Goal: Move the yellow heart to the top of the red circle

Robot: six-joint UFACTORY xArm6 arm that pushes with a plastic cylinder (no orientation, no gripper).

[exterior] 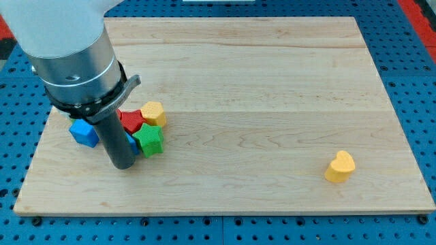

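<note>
The yellow heart (340, 167) lies alone near the view's bottom right of the wooden board (259, 82). A cluster of blocks sits at the view's left: a red block (131, 120) whose shape I cannot make out, a yellow block (153, 112) at its right, a green star (149, 140) below, a blue block (84, 132) at the left, and a second blue block (131, 143) partly hidden by the rod. My tip (122, 165) rests at the cluster's lower edge, just left of the green star and far left of the yellow heart.
The arm's grey body (71, 54) covers the board's upper left corner and hides part of the cluster. Blue perforated table (409, 41) surrounds the board.
</note>
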